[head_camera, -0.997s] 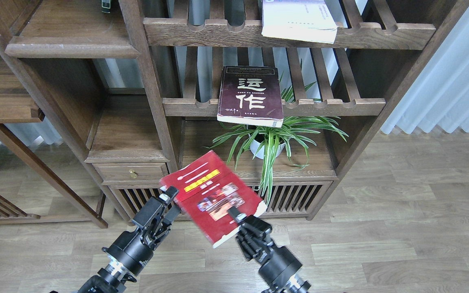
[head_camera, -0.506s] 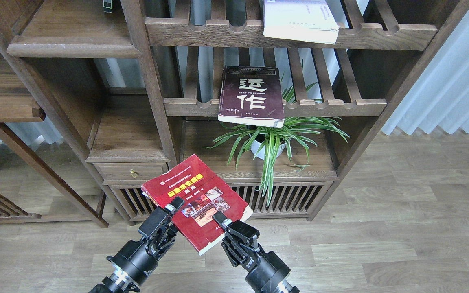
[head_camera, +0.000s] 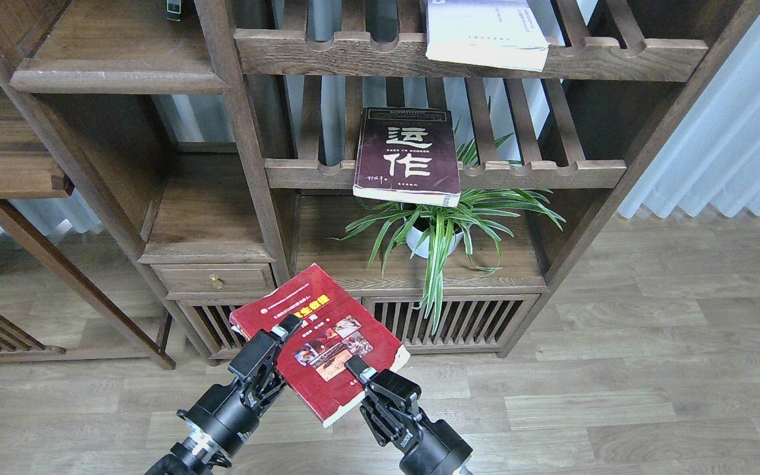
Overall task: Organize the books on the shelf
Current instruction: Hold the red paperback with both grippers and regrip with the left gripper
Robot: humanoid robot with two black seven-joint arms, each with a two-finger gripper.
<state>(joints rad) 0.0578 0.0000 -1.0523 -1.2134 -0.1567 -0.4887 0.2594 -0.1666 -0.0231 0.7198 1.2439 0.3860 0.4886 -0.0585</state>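
Both hands grip the red book: the left hand (head_camera: 281, 333) is clamped on its left edge, the right hand (head_camera: 357, 369) on its lower right. That red book (head_camera: 317, 340) hangs tilted, low before the cabinet, well below the shelf (head_camera: 116, 82) at upper left. I judge this the carrying step; next it must be raised and levelled onto that board.

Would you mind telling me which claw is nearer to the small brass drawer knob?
Left. The left claw sits on the red book's left edge, just below-right of the brass drawer knob; the right claw grips the book's lower edge, farther right.
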